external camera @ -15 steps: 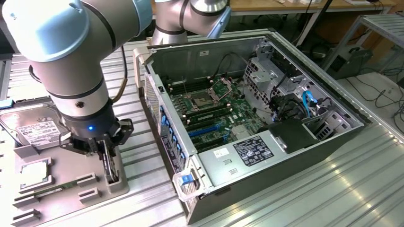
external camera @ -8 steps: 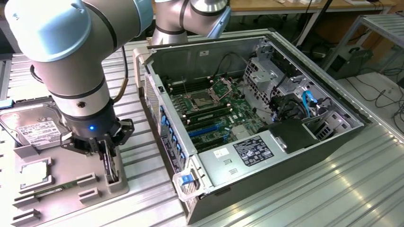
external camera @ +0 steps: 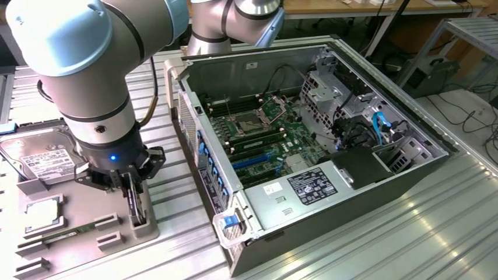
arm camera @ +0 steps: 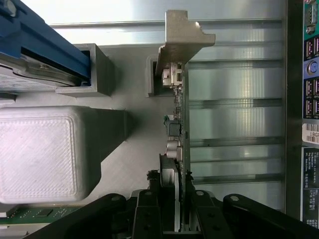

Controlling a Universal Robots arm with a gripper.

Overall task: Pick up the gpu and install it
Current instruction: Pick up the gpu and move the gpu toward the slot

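**Exterior view.** Where the arm reaches down on the exterior view's left, the gripper (external camera: pixel 134 195) stands over the grey tray (external camera: pixel 74 195), its jaws drawn partway in around the gpu (external camera: pixel 140 213). The card stands on edge in its slotted holder at the tray's right side, not yet lifted. The open computer case (external camera: pixel 374 198) lies just to the right, with the motherboard (external camera: pixel 265 140) exposed. A hard drive (external camera: pixel 39 156) sits at the tray's far end.

**Wrist view.** Seen edge-on, the gpu (arm camera: pixel 181 124) runs away from the gripper (arm camera: pixel 174 216) to its pale bracket (arm camera: pixel 182 35). The bracket sits at a grey holder post (arm camera: pixel 152 74). The fingers (arm camera: pixel 149 209) appear to clamp the card on both faces, one of them over the fan (arm camera: pixel 168 174).

**Hazards, as judged.**
- The hold lies well away from the bracket end, so that end may sag or swing once it is free.
- A pad bearing on the rounded fan housing could slip.
- A pull that is not straight could jam the card in its slot or catch the bracket on the post, and so drag the tray.
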